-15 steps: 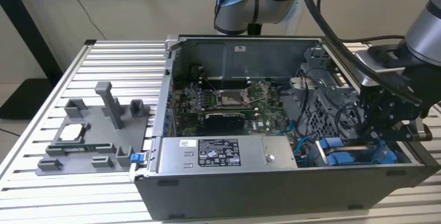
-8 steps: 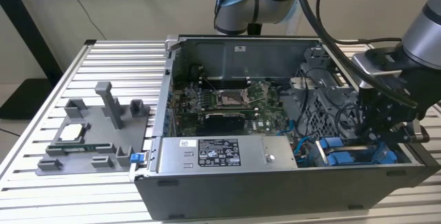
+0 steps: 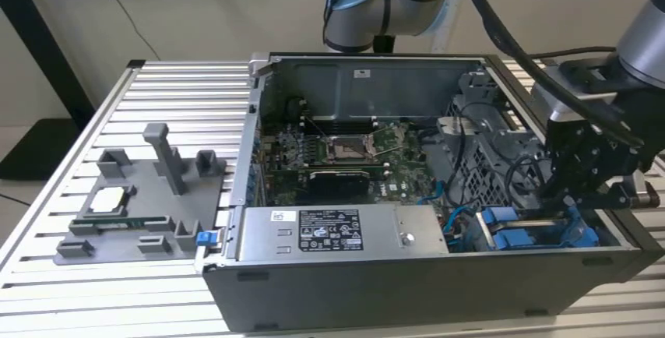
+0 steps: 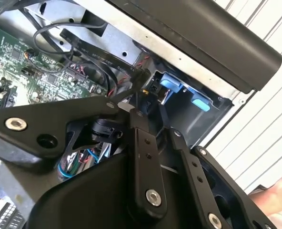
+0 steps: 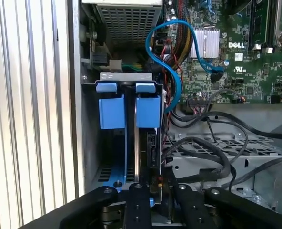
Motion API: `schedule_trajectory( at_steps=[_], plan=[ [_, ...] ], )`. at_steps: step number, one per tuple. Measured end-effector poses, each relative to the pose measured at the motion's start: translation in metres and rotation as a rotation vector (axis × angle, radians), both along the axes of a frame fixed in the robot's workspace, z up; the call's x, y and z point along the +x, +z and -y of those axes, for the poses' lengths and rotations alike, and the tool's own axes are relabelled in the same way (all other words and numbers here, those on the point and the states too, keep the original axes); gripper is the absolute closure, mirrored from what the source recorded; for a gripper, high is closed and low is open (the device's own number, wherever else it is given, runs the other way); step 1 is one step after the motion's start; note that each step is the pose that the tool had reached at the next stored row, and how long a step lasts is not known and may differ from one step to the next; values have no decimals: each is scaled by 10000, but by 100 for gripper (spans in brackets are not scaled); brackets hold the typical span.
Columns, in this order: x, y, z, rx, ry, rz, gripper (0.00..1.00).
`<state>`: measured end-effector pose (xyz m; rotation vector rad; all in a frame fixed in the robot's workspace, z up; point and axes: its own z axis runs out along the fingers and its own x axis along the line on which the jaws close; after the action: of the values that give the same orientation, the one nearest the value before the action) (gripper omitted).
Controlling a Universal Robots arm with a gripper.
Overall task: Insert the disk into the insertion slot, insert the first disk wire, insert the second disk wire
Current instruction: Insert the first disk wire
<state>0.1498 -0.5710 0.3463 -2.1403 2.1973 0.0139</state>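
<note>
I start at the exterior view's left. A grey tray (image 3: 140,176) sits on the table (image 3: 177,89), just beside the case (image 3: 416,291). The case is open on top, so I can look right in. In the middle of the case lies the green board (image 3: 343,151). A silver box (image 3: 343,233) lies flat along the front wall of the case.

The slot (image 3: 519,233) with its blue tabs is in the front corner of the case, on the exterior view's right. The disk (image 5: 148,143) is already in the slot. In the first wrist view it stands on its edge, with its blue frame on it. The slot (image 5: 89,143) sits right against the side wall of the case. A blue wire (image 5: 153,43) loops inside the case from the board down past the disk. Black wires (image 5: 212,143) lie deeper in the case, next to the slot.

My gripper (image 3: 558,207) hangs down into that same corner of the case, right over the slot. In the first wrist view the gripper (image 5: 157,193) is very near the end of the disk. In the second wrist view the gripper (image 4: 148,112) points at the blue tabs (image 4: 172,83) by the case wall. I cannot tell if the hand is open or closed.
</note>
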Motion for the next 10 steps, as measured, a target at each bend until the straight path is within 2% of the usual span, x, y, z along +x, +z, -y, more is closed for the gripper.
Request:
schedule_trajectory(
  at_steps=[8,10],
  plan=[
    [0,194,-7,1,-44,2,0],
    [0,221,-15,0,-50,7,0]
  ],
)
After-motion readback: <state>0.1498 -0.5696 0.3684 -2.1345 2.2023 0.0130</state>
